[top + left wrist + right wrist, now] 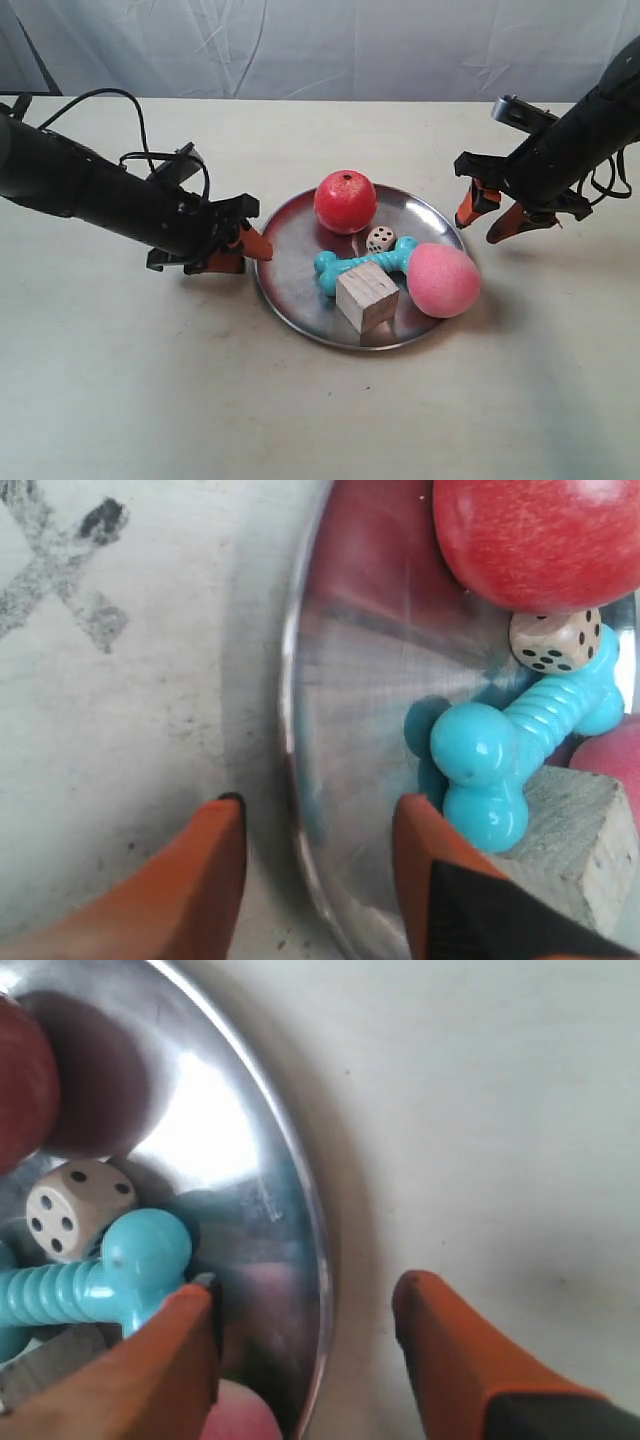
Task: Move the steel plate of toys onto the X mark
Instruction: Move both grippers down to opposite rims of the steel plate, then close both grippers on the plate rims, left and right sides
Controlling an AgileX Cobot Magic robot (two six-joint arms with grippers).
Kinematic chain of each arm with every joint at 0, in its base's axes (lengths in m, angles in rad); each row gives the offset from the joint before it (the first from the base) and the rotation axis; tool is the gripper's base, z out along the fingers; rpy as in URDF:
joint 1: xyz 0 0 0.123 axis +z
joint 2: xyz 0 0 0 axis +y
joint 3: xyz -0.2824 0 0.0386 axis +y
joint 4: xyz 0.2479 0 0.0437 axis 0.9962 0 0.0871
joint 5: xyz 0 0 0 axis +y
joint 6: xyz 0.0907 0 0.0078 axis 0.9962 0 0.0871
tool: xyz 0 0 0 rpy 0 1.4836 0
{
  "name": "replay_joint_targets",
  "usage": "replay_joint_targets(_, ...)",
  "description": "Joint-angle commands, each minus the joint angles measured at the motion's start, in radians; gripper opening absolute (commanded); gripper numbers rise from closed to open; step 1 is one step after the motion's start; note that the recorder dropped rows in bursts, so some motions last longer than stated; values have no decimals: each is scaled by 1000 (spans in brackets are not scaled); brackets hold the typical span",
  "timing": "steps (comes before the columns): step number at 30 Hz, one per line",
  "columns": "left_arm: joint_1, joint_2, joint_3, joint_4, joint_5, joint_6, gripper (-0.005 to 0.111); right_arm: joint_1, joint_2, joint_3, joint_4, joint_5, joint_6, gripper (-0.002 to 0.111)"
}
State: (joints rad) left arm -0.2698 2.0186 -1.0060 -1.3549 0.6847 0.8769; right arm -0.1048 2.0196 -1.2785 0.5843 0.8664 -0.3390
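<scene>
The steel plate (290,272) lies mid-table holding a red ball (345,201), a pink foam ball (443,279), a teal bone (360,263), a wooden cube (367,295) and a white die (380,239). My left gripper (318,815) is open, with the plate's rim (292,710) between its orange fingers; in the exterior view it (242,252) sits at the plate's left edge. My right gripper (308,1290) is open astride the opposite rim (318,1260), near the pink ball; outside it (485,222) hovers by the right edge. The X mark (60,580) is on the table just beyond the left rim.
A pale cloth hangs behind the table's far edge (320,98). Black cables (140,120) trail from the arm at the exterior view's left. That arm covers the X mark in the exterior view.
</scene>
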Motion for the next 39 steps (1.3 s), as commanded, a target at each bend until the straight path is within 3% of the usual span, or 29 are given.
replay_joint_targets(1,-18,0,-5,6,-27,-11,45,-4,1,-7,11,-26,-8,53)
replay_joint_targets(11,-71,0,-5,8,-76,-22,45,-4,1,-7,33,-51,-49,53)
replay_joint_targets(17,-71,0,-5,102,-85,-140,45,-4,48,-18,62,-81,-121,53)
replay_joint_targets(27,-75,0,-5,137,-81,-216,45,-4,221,-198,90,111,-184,53)
replay_joint_targets(39,-162,0,-5,116,-157,-224,45,29,259,-230,124,180,-221,53)
